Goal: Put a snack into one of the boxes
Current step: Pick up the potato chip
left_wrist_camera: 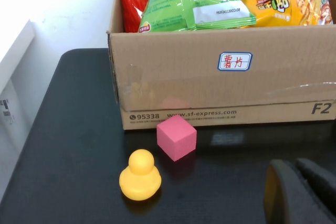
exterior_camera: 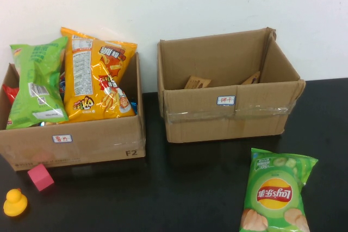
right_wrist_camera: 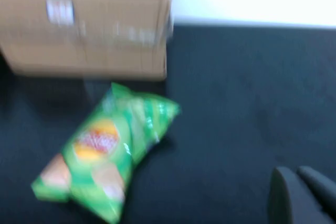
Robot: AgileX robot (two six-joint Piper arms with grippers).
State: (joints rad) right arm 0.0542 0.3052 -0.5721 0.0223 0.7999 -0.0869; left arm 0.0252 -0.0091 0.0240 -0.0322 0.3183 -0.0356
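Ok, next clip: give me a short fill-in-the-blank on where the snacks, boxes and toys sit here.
1. The green chip bag lies on the table in front of the ____ box.
2. The left box already holds several ____.
3. The pink cube sits beside a yellow ____.
4. The left gripper and right gripper hold ____.

Missing: right; snack bags; duck; nothing

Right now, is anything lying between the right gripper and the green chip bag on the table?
Nothing visible: bare black table separates the right gripper from the green chip bag. The left gripper sits near the left box, well away.
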